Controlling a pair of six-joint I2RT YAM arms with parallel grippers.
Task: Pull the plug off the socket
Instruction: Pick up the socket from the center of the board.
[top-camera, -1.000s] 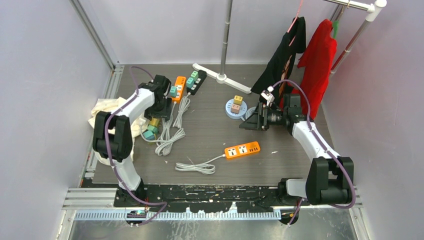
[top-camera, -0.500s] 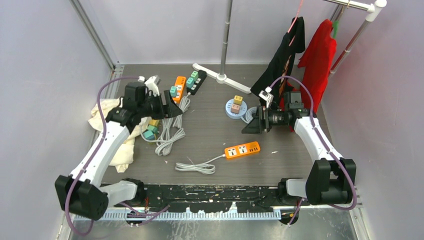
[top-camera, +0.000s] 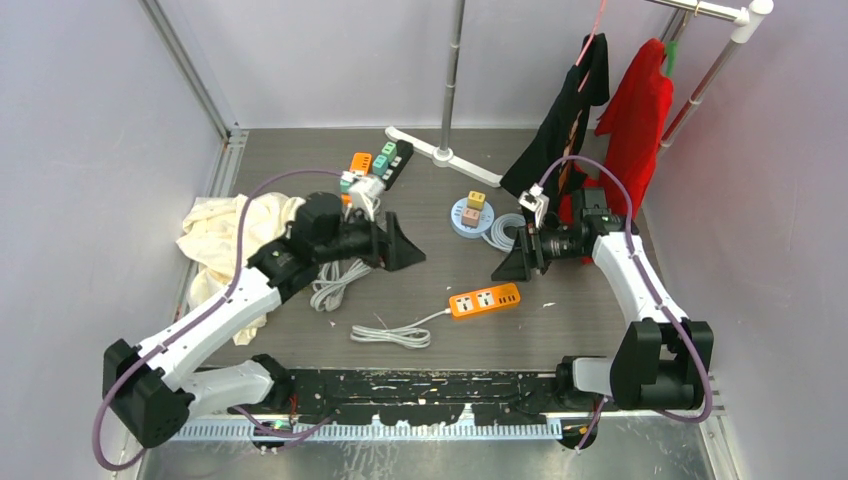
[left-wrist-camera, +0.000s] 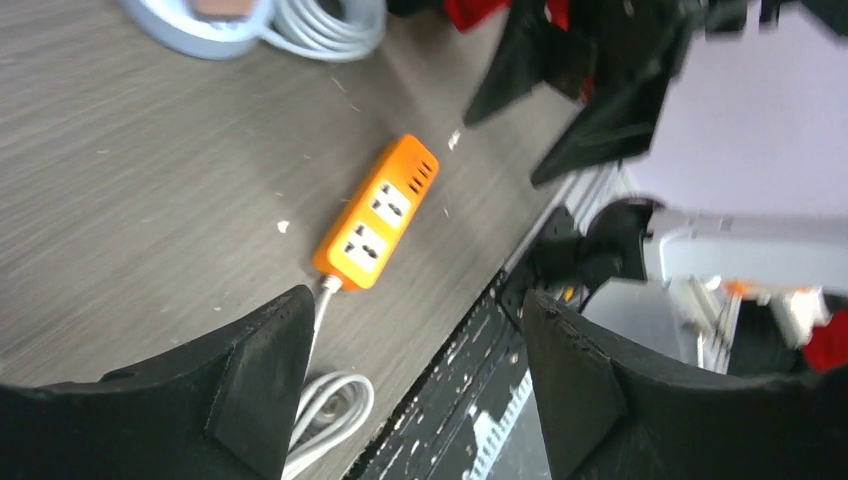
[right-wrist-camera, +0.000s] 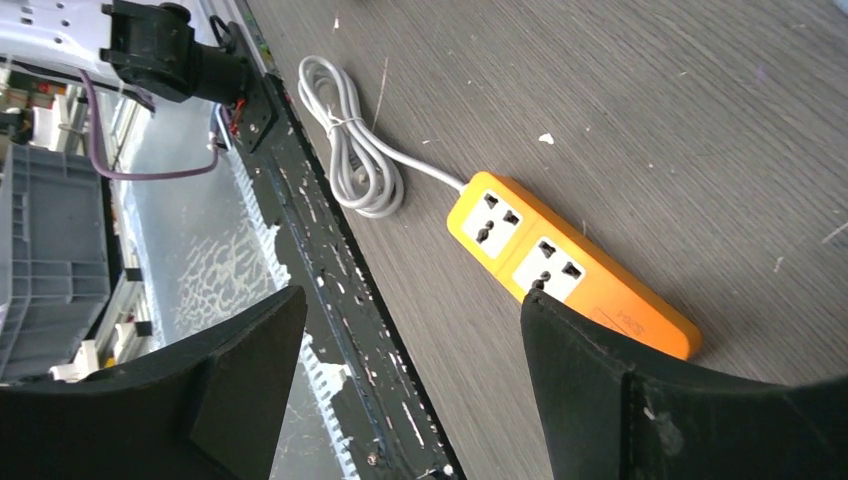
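So the plugs that were actually plugged in sat away from the orange power strip (top-camera: 484, 300) in the middle: a yellow plug (top-camera: 477, 199) and a pink one on the round blue socket base (top-camera: 455, 229) just behind it, and green plugs (top-camera: 383, 160) on two more strips further back and to the left of it. The middle strip itself had both sockets bare, with its white cable (top-camera: 392, 333) coiled in front and to the left. The left gripper (top-camera: 408, 250) hung left of that strip, jaws spread with nothing between them. The right gripper (top-camera: 506, 268) was just behind it, jaws apart and empty too. My guess is both were free and ready for a grab, but I couldn't tell which plug was the target.
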